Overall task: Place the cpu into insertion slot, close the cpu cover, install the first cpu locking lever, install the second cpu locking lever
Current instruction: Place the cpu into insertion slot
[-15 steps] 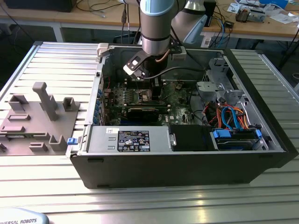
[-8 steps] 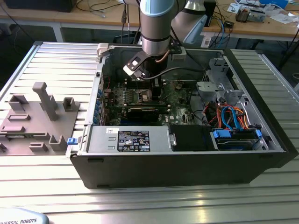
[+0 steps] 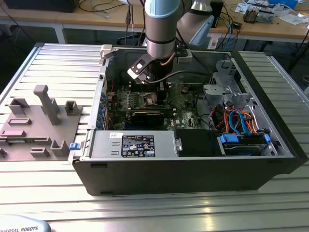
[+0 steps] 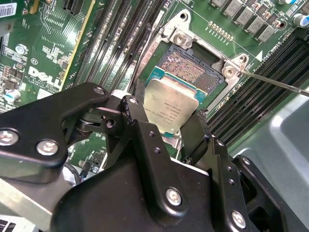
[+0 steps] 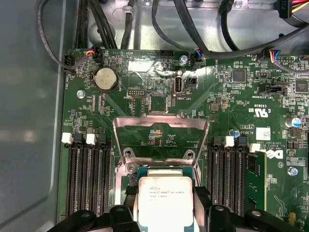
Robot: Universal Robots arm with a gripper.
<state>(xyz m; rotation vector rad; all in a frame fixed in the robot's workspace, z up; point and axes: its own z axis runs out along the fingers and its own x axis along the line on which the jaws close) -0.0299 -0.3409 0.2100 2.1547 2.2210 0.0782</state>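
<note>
In both wrist views my gripper is shut on the cpu, a flat square chip with a silver-grey top, gripped at two opposite edges by the black fingers. The chip hangs just over the near edge of the insertion slot, whose dark pin field is uncovered. The cpu cover, a silvery frame plate, stands swung open beyond the slot. A thin metal lever rod sticks out beside the slot's corner. In the exterior view the gripper is down inside the open computer case, over the green motherboard.
Long black memory slots flank the slot on both sides. A long black card, a power supply, a drive cage and cables crowd the case. A grey fixture lies outside at the exterior view's left.
</note>
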